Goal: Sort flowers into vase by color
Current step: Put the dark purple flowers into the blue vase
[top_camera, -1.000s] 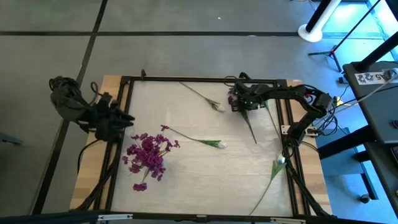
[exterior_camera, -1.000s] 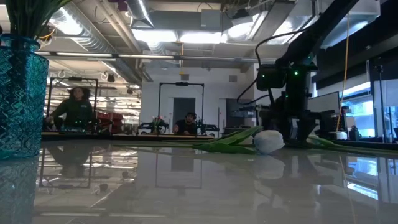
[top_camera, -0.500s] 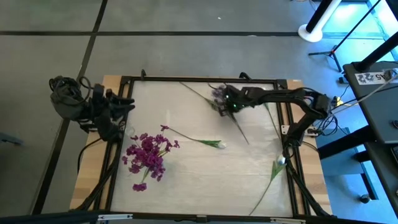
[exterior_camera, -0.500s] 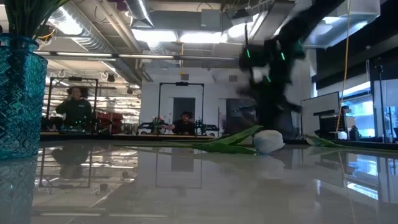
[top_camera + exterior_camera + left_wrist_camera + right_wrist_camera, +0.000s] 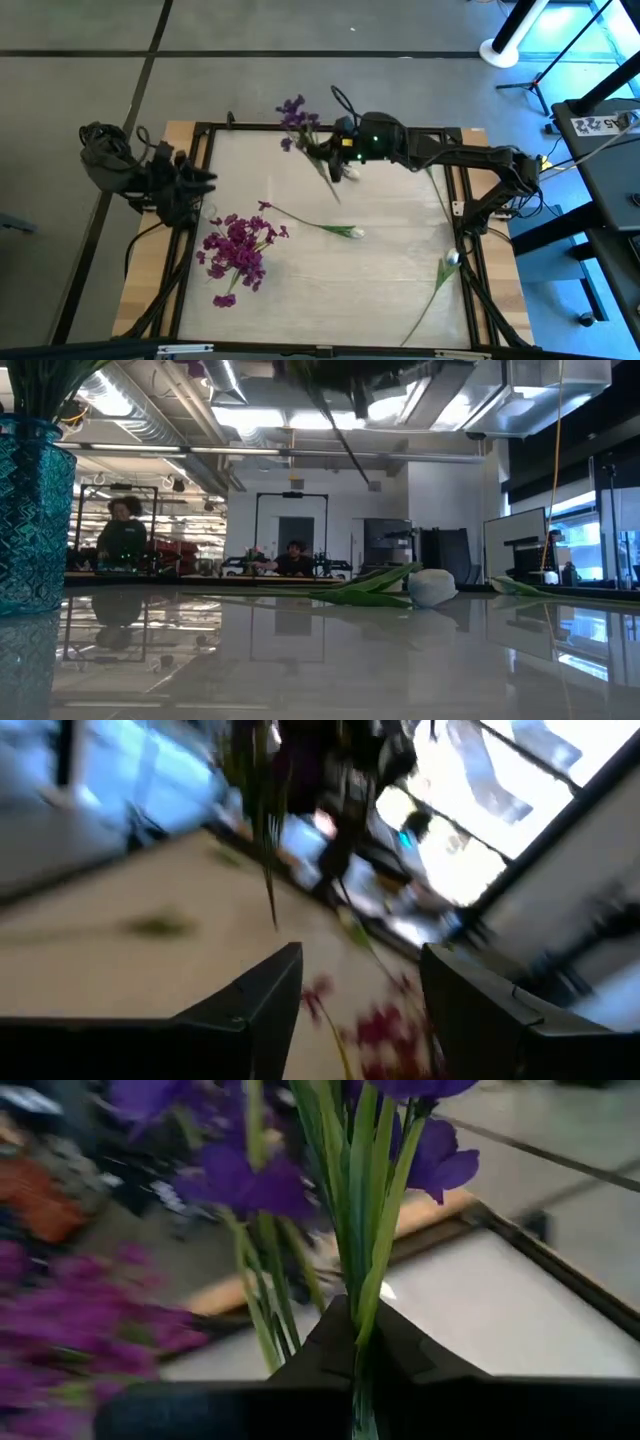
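Lifted off the table's [image 5: 400,300] far right part, the purple flower stem [image 5: 300,125] now rides clenched in the right gripper [image 5: 335,155] above the far edge, heading toward the teal vase [image 5: 35,510], while the left gripper [image 5: 360,990] waits released at the table's left edge.

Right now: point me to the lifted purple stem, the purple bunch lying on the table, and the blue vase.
Purple stem [image 5: 293,110], high view, on the bloom above the table's far edge.
Purple bunch [image 5: 238,250], high view, on the middle of the cluster.
Vase [image 5: 35,520], low view, on its patterned wall.
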Motion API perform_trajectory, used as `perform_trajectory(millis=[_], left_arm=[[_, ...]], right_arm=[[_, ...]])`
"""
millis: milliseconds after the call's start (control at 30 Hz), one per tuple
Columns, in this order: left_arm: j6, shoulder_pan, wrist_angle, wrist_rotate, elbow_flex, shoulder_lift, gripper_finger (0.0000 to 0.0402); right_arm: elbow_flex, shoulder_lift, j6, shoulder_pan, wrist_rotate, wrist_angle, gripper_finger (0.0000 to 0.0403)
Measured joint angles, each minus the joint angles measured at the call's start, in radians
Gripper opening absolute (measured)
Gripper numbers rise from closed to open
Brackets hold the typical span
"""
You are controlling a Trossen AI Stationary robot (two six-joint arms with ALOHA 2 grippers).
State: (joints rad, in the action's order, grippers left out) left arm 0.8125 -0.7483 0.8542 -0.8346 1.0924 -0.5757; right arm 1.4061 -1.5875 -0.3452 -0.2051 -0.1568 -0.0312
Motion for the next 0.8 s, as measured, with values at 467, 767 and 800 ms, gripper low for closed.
perform_trajectory(millis=[467, 767, 800], left_arm=[[-0.007, 0.000, -0.089, 0.016, 0.000, -0.046, 0.0188], [-0.387, 0.007, -0.516, -0.029, 0.000, -0.178, 0.0209], [-0.399, 0.019, -0.543, -0.031, 0.000, -0.197, 0.0209]], right_arm=[[0.004, -0.001, 0.063, 0.276, 0.197, 0.476, 0.0007], [0.036, -0.033, 0.091, 0.370, 0.323, 0.617, 0.0005], [0.058, -0.050, 0.092, 0.381, 0.330, 0.604, 0.0005]])
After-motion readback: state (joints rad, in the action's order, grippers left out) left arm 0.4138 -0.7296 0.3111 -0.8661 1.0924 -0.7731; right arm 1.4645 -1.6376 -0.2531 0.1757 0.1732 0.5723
